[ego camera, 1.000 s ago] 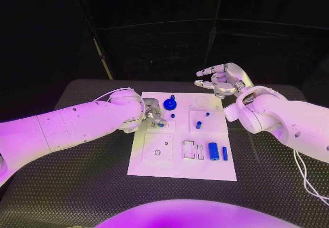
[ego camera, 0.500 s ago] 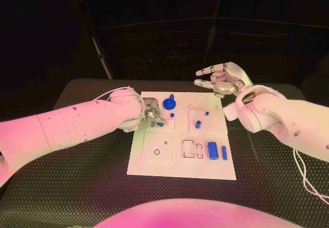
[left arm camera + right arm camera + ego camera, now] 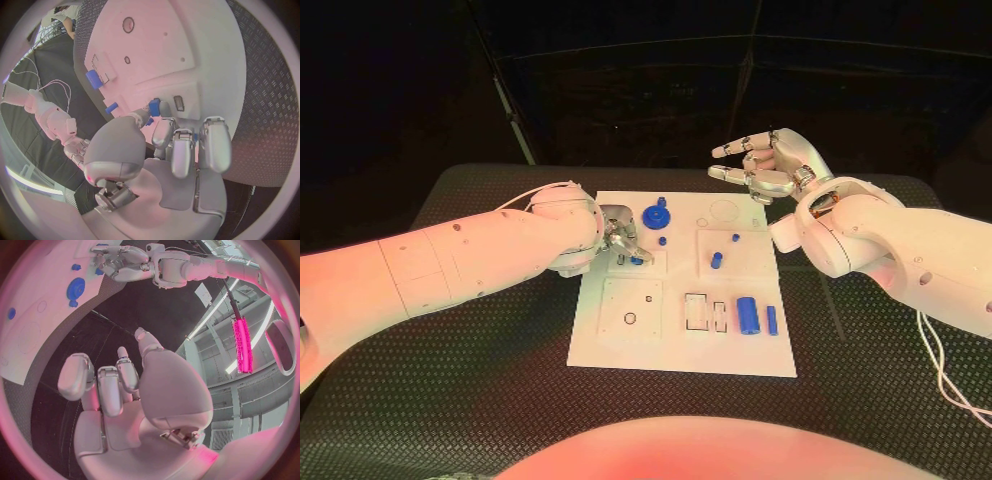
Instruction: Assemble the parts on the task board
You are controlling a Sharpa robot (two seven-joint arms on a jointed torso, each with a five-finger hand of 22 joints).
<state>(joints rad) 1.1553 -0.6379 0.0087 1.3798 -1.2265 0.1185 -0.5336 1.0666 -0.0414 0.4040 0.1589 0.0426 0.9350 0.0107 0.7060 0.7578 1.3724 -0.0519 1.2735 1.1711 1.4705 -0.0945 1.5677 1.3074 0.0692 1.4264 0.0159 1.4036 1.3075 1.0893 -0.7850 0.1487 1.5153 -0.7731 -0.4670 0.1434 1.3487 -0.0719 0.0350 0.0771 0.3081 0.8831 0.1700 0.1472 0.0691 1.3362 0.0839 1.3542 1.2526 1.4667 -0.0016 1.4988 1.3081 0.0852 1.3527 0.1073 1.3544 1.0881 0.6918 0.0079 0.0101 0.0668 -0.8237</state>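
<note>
At left hand (image 3: pixel 620 243) fingertips, blue part (image 3: pixel 154 107) (pinched)

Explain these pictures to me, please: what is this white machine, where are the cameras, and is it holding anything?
It is a robot with two white arms ending in silver hands. One camera looks down from its head; one sits behind each wrist. On the black table lies a white task board with small blue parts, such as a cylinder. The left hand is down at the board, fingers on a small blue part. The right hand hangs above the board's far corner, fingers apart, holding nothing.
</note>
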